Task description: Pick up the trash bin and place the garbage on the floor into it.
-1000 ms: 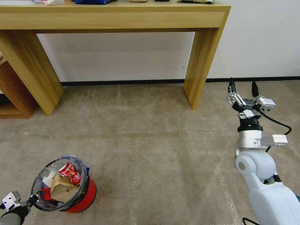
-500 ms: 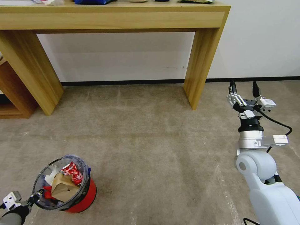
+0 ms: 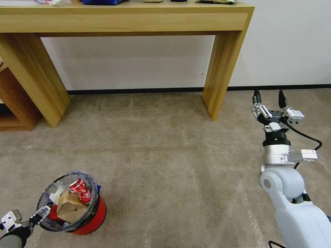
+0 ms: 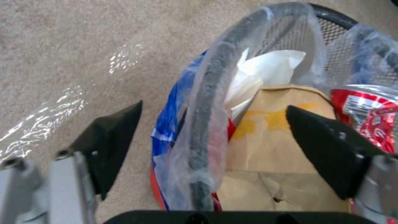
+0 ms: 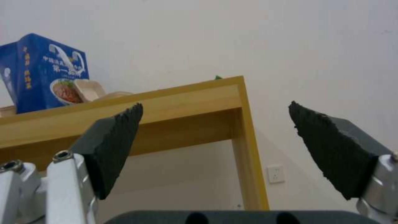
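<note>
The trash bin [image 3: 90,216], with its red base, dark mesh and clear bag, stands upright on the floor [image 3: 165,155] at the lower left. The garbage lies inside it: a tan paper packet [image 3: 69,206], a crushed red can [image 3: 81,192] and white tissue [image 3: 55,197]. My left gripper [image 3: 40,215] is open at the bin's near rim. In the left wrist view its fingers [image 4: 116,137] straddle the rim [image 4: 207,102], one outside and one over the packet [image 4: 269,146], with neither touching it. My right gripper [image 3: 268,93] is held up at the right, open and empty.
A wooden table [image 3: 138,20] stands against the wall, its right leg [image 3: 217,75] close to my right gripper [image 5: 215,105]. A blue box [image 5: 41,71] sits on the tabletop. A low wooden shelf unit [image 3: 13,106] is at the far left. Open carpet lies between the bin and my right arm.
The bin has barely shifted on the carpet. My left gripper has opened off the rim. The right arm has barely moved.
</note>
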Robot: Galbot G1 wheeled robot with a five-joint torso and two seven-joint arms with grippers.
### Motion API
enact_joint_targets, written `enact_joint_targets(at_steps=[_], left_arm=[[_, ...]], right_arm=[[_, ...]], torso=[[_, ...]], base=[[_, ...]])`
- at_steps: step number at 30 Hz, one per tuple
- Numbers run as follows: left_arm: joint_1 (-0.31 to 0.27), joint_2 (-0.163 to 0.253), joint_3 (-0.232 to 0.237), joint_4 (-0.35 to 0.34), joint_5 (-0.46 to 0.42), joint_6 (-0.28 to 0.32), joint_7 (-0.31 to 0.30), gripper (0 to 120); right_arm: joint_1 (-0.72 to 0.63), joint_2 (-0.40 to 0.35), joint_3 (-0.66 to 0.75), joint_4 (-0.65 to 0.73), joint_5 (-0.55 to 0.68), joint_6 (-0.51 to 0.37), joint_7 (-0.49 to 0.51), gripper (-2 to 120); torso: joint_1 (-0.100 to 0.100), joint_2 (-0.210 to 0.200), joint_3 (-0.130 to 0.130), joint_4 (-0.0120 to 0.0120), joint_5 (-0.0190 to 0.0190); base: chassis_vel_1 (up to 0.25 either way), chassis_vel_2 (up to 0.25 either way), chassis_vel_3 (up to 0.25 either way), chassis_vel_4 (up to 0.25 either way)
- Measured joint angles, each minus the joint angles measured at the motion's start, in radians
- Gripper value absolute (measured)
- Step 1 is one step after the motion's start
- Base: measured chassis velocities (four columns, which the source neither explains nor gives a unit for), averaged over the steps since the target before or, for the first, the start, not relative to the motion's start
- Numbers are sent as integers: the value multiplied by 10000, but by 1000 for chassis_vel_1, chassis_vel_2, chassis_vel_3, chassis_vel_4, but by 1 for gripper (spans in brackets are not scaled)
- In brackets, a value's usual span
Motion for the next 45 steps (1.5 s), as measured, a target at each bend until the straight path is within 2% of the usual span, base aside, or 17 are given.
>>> enact_joint_targets(at_steps=[5,14,18,20,21,23,24,27,28,30,33,41,45], left_arm=[[68,-76,-45,-220,3,0,37,97],[367,-176,-342,-1030,68,1,160,97],[508,-278,-533,-1568,668,-104,543,98],[575,-331,-674,-1972,1435,-717,1152,100],[575,-331,-674,-1972,1435,-717,1152,100],[540,-315,-776,-2311,2215,-2130,1866,100],[540,-315,-776,-2311,2215,-2130,1866,100],[471,-287,-813,-2834,3392,-3750,2488,100],[471,-287,-813,-2834,3392,-3750,2488,100],[491,-353,-661,-3323,3962,-4304,2581,100],[540,-455,-470,-3732,4216,-4582,2591,100],[785,-543,-99,-4435,4810,-4758,2654,100],[803,-554,48,-4495,4925,-4843,2649,100]], right_arm=[[-33,-15,3,1,3,24,-6,90],[-16,-53,-45,83,38,29,-34,88],[12,-62,-150,145,98,-40,-23,90],[30,-72,-220,238,174,-215,56,90],[30,-72,-220,238,174,-215,56,90],[-7,-159,-234,353,196,-465,116,90],[-7,-159,-234,353,196,-465,116,90],[-118,-295,-167,443,201,-837,193,94],[-118,-295,-167,443,201,-837,193,94],[-218,-359,-82,534,250,-1161,281,98],[-382,-368,51,691,330,-1490,353,99],[-811,-261,490,903,34,-1913,359,100],[-910,-192,572,931,-79,-1914,363,100]], torso=[[0,0,0,0,0],[1,0,0,-1,0],[2,0,0,0,-1],[2,0,0,1,-1],[2,0,0,1,-1],[1,0,0,1,0],[1,0,0,1,0],[2,0,0,0,2],[2,0,0,0,2],[2,0,0,0,0],[2,0,0,0,1],[2,0,0,0,1],[2,-1,0,0,0]], base=[[0,0,0,0],[0,0,0,0],[0,0,0,0],[0,0,0,0],[0,0,0,0],[0,0,0,0],[0,0,0,0],[0,0,0,0],[0,0,0,0],[0,0,0,0],[0,0,0,0],[0,0,0,0],[0,0,0,0]])
